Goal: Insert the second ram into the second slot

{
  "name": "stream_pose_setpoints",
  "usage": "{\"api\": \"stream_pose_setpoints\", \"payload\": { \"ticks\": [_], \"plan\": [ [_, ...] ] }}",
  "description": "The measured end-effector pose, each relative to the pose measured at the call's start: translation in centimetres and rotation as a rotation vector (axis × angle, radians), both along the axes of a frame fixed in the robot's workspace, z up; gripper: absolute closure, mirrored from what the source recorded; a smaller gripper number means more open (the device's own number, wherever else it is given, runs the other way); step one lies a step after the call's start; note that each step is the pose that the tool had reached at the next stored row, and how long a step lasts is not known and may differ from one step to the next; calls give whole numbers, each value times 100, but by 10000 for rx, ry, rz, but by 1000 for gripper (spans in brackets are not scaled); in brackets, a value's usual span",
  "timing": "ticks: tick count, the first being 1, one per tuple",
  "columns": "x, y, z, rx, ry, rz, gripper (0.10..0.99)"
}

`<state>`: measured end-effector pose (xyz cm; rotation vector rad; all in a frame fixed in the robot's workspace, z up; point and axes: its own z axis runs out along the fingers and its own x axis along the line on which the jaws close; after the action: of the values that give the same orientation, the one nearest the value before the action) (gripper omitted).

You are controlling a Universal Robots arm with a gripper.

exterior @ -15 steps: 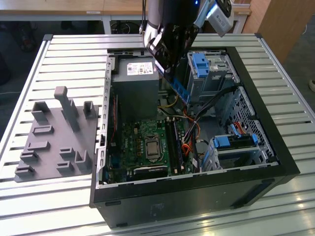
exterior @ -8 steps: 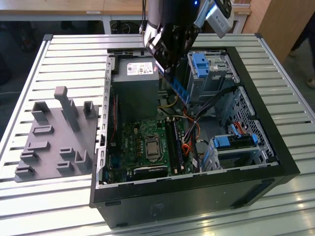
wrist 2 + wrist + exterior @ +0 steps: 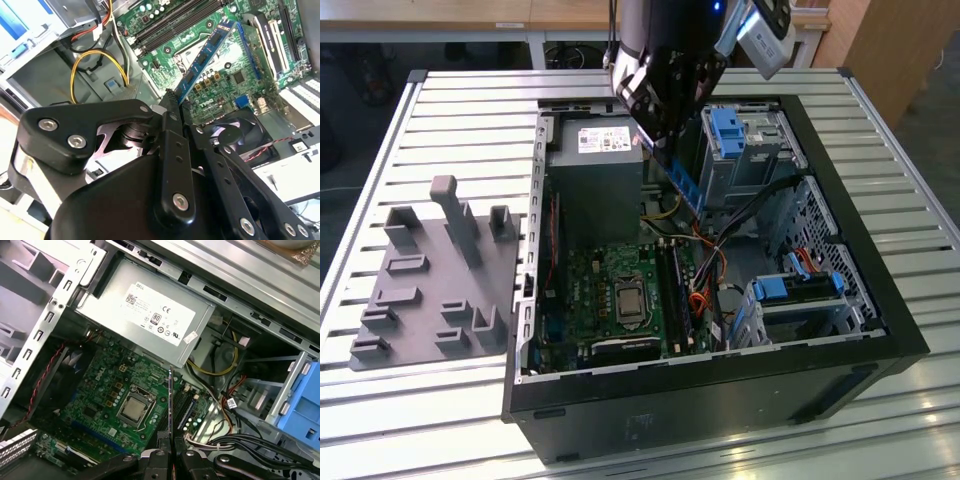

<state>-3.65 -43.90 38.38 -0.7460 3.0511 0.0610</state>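
The end effector (image 3: 170, 102) was closed narrow on one ram (image 3: 205, 52), gripping it by one end. The ram, a thin blue stick with a row of black chips, pointed away from the end effector toward the green motherboard (image 3: 235, 75). It was in the air and apart from the board. One black fan (image 3: 235, 137) sat near the board's edge. In the exterior view the ram (image 3: 685, 185) hung tilted over the open case (image 3: 880, 300), between one grey power supply (image 3: 595, 165) and the farther of two blue brackets (image 3: 730, 125). Under it, well apart, the long memory slots (image 3: 677, 295) lay just beside one processor socket (image 3: 627, 298). The case lay on its side on the slatted tabletop (image 3: 470, 100). One grey tray (image 3: 425, 310) with upright blocks lay beside the case, on the exterior view's left.
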Motion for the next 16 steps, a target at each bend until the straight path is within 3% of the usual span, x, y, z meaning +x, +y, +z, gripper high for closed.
{"api": "stream_pose_setpoints", "payload": {
  "ticks": [16],
  "plan": [
    [0, 0, -2, -1, 0, -978, 945]
  ]
}}
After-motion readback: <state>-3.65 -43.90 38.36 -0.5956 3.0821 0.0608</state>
